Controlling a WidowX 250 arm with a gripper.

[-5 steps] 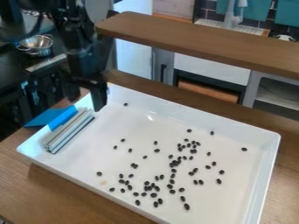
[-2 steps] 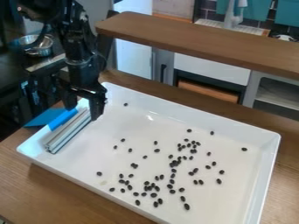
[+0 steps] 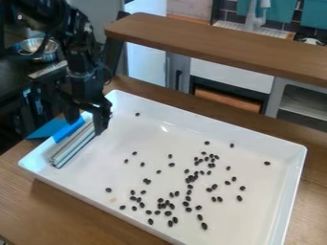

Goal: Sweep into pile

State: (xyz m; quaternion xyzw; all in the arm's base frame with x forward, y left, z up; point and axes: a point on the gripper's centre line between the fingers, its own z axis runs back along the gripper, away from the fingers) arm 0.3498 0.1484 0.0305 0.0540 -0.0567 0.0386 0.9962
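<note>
Dozens of dark beans [image 3: 204,226] lie loose on the floor of a shallow white tray [image 3: 293,177], small, oval and nearly black, with the look of separate pebbles against the pale surface. They sit thickest in the middle and toward the near side, where several touch in little knots and short uneven strings, while others rest singly around them; one is alone near the far wall and another well over toward the right wall. The tray is a broad rectangle with rounded corners and raised sides, smooth and glossy enough to catch a bright glint, and a faint tan spot [image 3: 113,200] marks its floor near the front. At its left end a grooved gray bundle [image 3: 73,145] of long, straight, parallel strips lies at a slant, its edges crisp, beside a solid blue strip [image 3: 69,129]. Just beyond that, a flat blue piece [image 3: 47,129] with a pointed corner extends outside the tray's rim. The black gripper [image 3: 85,125] hangs over this end, hard-edged and matte, its jaws parted, with the upper part of the blue strip showing to the left of them. Under the tray the desk [image 3: 45,210] is brown wood with fine streaky grain. Behind it run a raised wooden shelf [image 3: 217,43] with a rounded end, a shiny round metal bowl [image 3: 39,48] and soft hanging teal cloth [image 3: 313,15].
</note>
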